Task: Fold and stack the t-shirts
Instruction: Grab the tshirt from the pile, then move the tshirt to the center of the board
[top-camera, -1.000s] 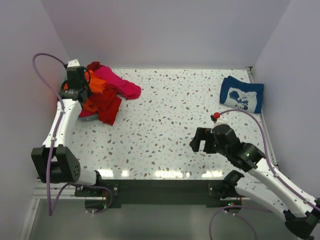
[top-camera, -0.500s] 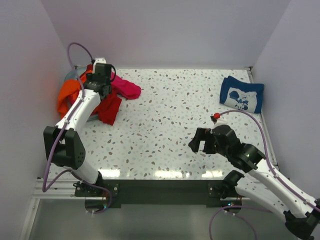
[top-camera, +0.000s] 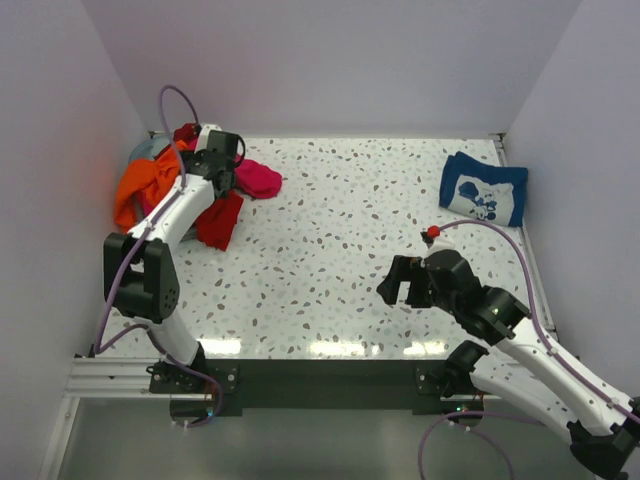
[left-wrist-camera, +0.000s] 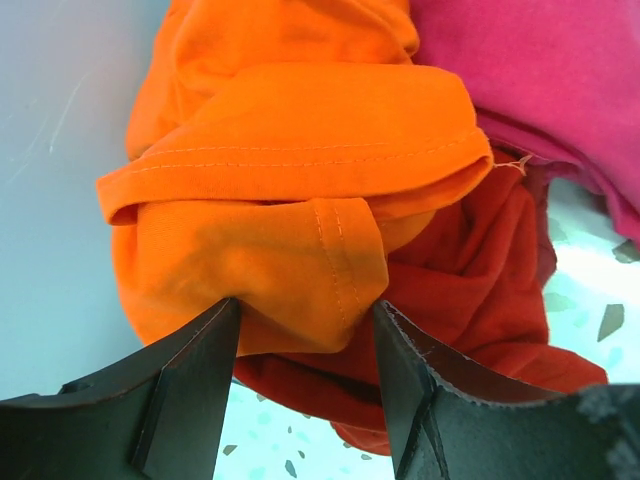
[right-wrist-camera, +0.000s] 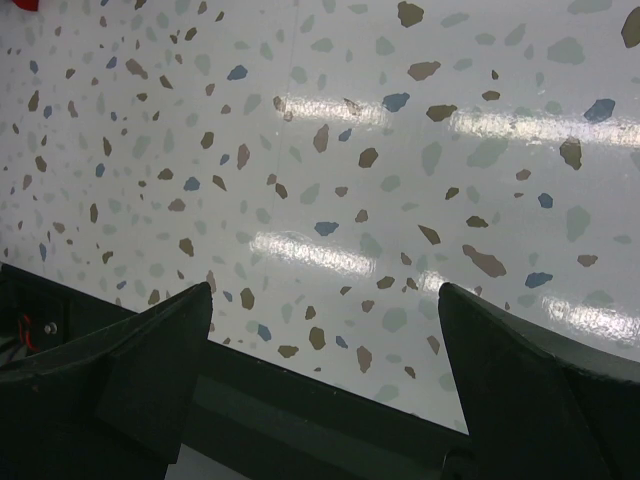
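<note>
My left fingers (top-camera: 222, 150) stood released, orange t-shirt (left-wrist-camera: 300, 150) fold between tips, worktop (right-wrist-camera: 330, 150) far-left corner; right fingers (top-camera: 398, 282) gaped wide, near edge.

In the left wrist view the orange t-shirt (left-wrist-camera: 300, 150) ran off the frame at 12 o'clock and the pink t-shirt (left-wrist-camera: 540, 70) at 2 o'clock. The red t-shirt (left-wrist-camera: 470, 290) lay mostly buried beneath them. From above, we could not read the white print on the navy t-shirt (top-camera: 484, 190).
</note>
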